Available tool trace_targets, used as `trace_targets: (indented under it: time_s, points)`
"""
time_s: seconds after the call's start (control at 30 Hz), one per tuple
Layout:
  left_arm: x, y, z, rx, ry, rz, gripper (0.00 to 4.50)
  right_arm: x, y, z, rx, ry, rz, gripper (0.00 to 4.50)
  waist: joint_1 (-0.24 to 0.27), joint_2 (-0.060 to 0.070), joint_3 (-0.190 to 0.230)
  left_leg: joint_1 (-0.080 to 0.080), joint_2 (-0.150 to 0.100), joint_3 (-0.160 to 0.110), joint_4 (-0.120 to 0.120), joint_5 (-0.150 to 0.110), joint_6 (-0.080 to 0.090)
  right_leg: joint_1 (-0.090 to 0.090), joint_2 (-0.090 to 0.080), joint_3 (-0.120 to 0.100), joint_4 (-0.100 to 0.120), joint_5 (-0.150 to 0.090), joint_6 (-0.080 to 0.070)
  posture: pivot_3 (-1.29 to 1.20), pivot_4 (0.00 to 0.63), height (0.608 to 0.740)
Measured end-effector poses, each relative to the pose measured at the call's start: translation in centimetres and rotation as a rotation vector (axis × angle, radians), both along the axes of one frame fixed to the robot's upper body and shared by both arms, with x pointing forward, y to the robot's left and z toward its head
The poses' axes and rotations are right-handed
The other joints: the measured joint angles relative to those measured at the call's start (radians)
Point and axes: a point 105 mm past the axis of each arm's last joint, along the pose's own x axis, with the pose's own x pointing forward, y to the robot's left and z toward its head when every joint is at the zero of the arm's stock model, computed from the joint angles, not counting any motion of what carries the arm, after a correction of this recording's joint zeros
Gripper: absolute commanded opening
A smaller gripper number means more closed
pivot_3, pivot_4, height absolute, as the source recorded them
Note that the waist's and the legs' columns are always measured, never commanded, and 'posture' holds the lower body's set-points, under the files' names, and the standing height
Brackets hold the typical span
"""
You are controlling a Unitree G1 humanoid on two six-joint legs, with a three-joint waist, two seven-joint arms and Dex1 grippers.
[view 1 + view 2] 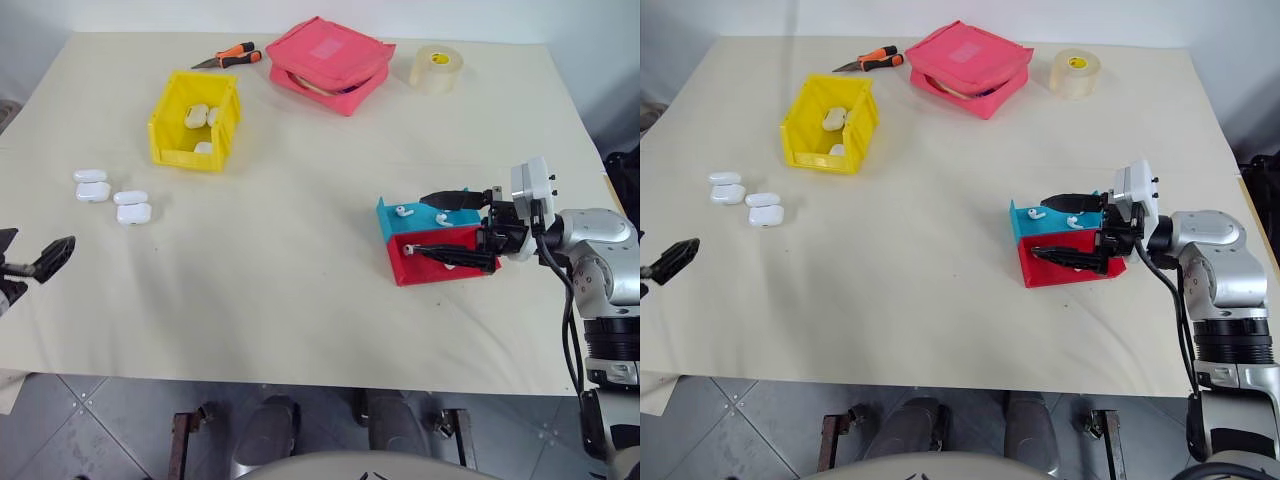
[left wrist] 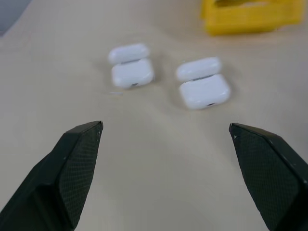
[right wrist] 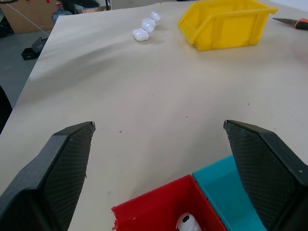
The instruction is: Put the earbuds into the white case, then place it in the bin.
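Observation:
Two white cases [image 1: 92, 185] [image 1: 132, 207] lie with lids open on the left of the table; the left wrist view shows them [image 2: 131, 67] [image 2: 202, 83] just ahead of my open, empty left gripper [image 2: 166, 130]. The yellow bin [image 1: 195, 120] behind them holds several more white cases. Two earbuds [image 1: 404, 211] [image 1: 441, 217] lie in a teal tray [image 1: 385, 222], and two more lie in the red tray [image 1: 415, 272] beside it. My right gripper [image 1: 418, 224] hangs open over both trays, holding nothing.
At the table's far side lie a pink zip pouch [image 1: 328, 62], a roll of clear tape [image 1: 435, 68] and orange-handled pliers [image 1: 230, 57]. Bare tabletop separates the cases from the trays. The table's front edge runs well clear of both grippers.

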Motion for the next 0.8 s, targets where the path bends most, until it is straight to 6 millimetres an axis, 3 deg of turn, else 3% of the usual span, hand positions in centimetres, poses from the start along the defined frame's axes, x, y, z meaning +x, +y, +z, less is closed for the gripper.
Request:
trace_targets:
  time_s: [0.23,0.57,0.8]
  points:
    - [3.4,-2.7,-1.1,-0.026,0.224,0.074,4.48,-0.1,0.2,-0.2,-0.003,0.003,0.010,4.50,-0.002,0.000,0.000,0.000,0.000,0.000,0.000,0.000,-0.001,-0.001,0.000,-0.001,0.001,0.000,0.000,0.00,0.150,0.740]
    - [6.0,-4.3,-1.7,-0.121,0.389,0.183,4.48,-0.5,0.3,-0.4,-0.015,0.010,0.017,4.50,-0.003,0.000,0.000,0.000,-0.003,0.001,0.002,0.001,-0.001,-0.004,-0.002,-0.006,0.005,0.000,0.000,0.00,0.150,0.740]
    - [8.2,-4.3,-2.9,-0.188,0.460,0.284,4.48,-0.7,0.2,-0.8,-0.021,0.030,0.018,4.50,-0.003,0.000,0.000,0.000,-0.009,0.001,0.002,0.001,-0.001,-0.004,-0.003,-0.008,0.005,0.000,0.000,0.00,0.150,0.740]
